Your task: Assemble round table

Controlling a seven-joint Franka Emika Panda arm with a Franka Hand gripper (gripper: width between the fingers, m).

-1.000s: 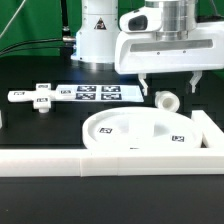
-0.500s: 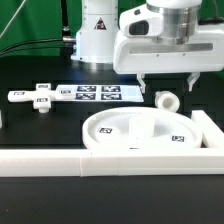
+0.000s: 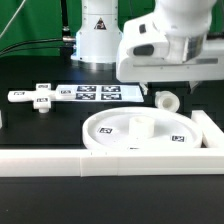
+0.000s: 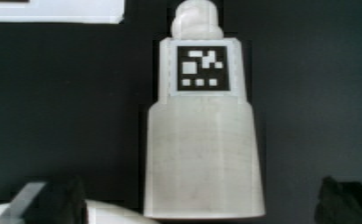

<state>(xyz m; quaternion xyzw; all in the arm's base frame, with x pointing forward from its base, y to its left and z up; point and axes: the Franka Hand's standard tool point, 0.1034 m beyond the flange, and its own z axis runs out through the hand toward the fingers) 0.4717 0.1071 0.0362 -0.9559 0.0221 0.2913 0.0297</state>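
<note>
On my exterior feed the arm [image 3: 165, 30] hangs high at the exterior view's right, its wrist canted rather than square to the table. Below it the round disc [image 3: 120, 140] lies flat, rim up, close against the white border bars [image 3: 90, 162]. The cross-shaped base [image 3: 35, 97] lies well apart toward the exterior view's left, beside the marker board [image 3: 97, 93]. The short leg [image 3: 165, 100] lies on its side just behind the disc. My wrist feed looks down along it, with the gripper [image 4: 196, 199] spread wide and its fingers [image 4: 39, 200] clear of the leg on either side.

White rimmed disc [image 3: 108, 129], short leg [image 3: 165, 100], cross base [image 3: 38, 97], unjoined
</note>
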